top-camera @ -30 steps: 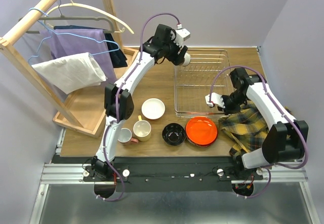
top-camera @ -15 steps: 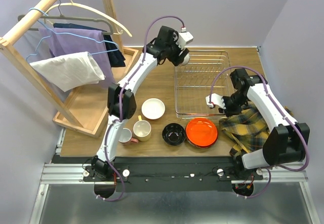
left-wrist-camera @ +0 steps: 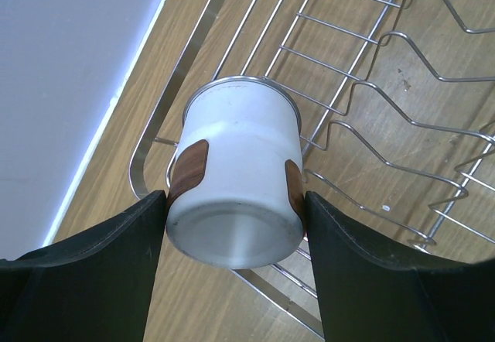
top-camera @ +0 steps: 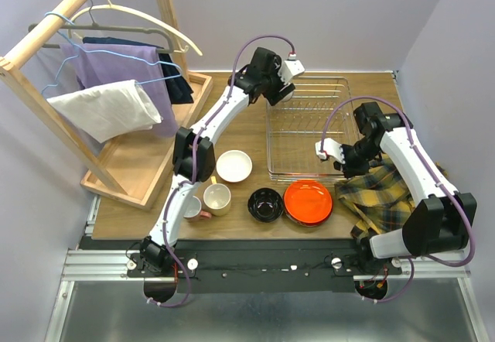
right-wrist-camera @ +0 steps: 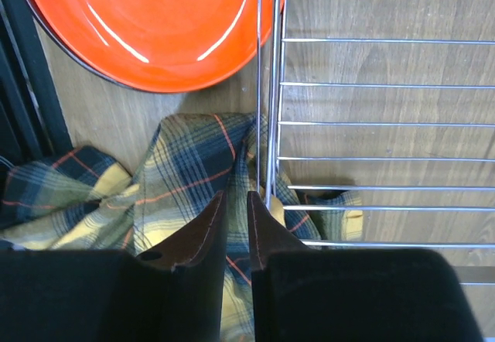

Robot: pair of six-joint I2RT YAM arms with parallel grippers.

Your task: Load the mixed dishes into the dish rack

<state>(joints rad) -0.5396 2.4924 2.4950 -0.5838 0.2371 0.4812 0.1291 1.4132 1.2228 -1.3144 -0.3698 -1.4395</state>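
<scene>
My left gripper (top-camera: 281,87) (left-wrist-camera: 236,196) is shut on a white steel cup (top-camera: 285,91) (left-wrist-camera: 236,164), held tilted above the far left corner of the silver wire dish rack (top-camera: 269,137) (left-wrist-camera: 371,87). My right gripper (top-camera: 341,164) (right-wrist-camera: 236,199) hovers at the rack's near right edge (right-wrist-camera: 267,87) over the plaid cloth (top-camera: 379,191) (right-wrist-camera: 186,172), open by a narrow gap with nothing between its fingers. On the table in front of the rack sit an orange-red plate (top-camera: 308,201) (right-wrist-camera: 155,25), a black bowl (top-camera: 265,204), a white bowl (top-camera: 233,165), a cream mug (top-camera: 217,199) and a pink mug (top-camera: 192,207).
A wooden clothes rack with hangers and hung garments stands on a wooden tray (top-camera: 131,164) at the left. The table's near edge and the arm bases run along the bottom. Walls close the back and right sides.
My left arm has lowered the cup over the rack's far left corner. My right gripper's fingers have parted slightly; that arm has barely moved.
</scene>
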